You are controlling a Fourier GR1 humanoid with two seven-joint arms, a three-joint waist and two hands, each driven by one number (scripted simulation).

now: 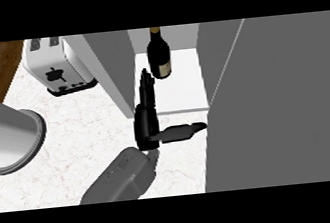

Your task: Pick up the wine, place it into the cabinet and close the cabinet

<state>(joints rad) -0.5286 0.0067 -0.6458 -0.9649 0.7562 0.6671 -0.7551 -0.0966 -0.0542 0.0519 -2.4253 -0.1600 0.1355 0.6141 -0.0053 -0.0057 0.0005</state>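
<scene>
1. White speckled counter (pixel 73 127) fills the floor of the view, and the grey cabinet (pixel 115 63) stands at its back.
2. One wine bottle (pixel 159 54) stands upright inside the cabinet on the white shelf (pixel 184 89).
3. One hand (pixel 148 117) shows just in front of the bottle, fingers straight, thumb out, holding nothing. I cannot tell which hand it is.
4. Next job is likely shutting the door: pull back slowly and do not bump the bottle.
5. One cabinet door (pixel 278 102) stands open at the bottle's right.
6. One toaster (pixel 58 66) sits left of the bottle, and one grey cylinder (pixel 7 136) further left.
</scene>
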